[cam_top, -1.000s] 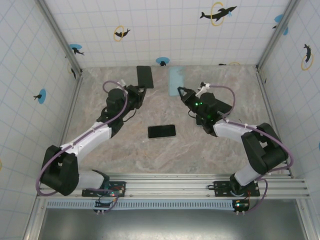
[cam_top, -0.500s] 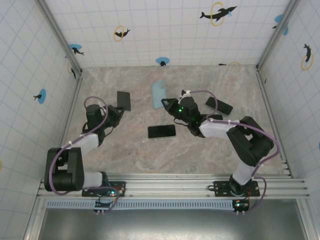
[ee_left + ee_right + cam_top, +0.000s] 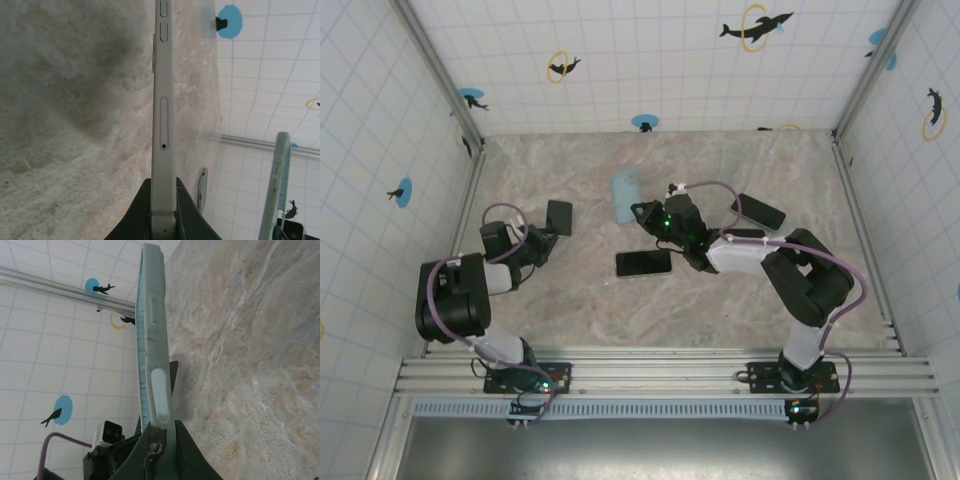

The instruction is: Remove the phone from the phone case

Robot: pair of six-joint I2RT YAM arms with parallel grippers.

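**Phone (image 3: 162,115) free of its case (image 3: 152,340), one in each gripper**

My left gripper (image 3: 163,210) pinches the phone's end; I see it edge-on, a slim grey metal rim with buttons, its top cut off. My right gripper (image 3: 161,440) pinches the smooth, rounded pale-blue case, near the phone but apart. A spare phone (image 3: 643,262) lies flat on the open marbled table (image 3: 720,310).

I count three phones right now: left phone (image 3: 558,216), middle phone (image 3: 643,262), right phone (image 3: 758,211). One pale blue phone case (image 3: 625,195), just the one. That's four things over the counter (image 3: 720,315).
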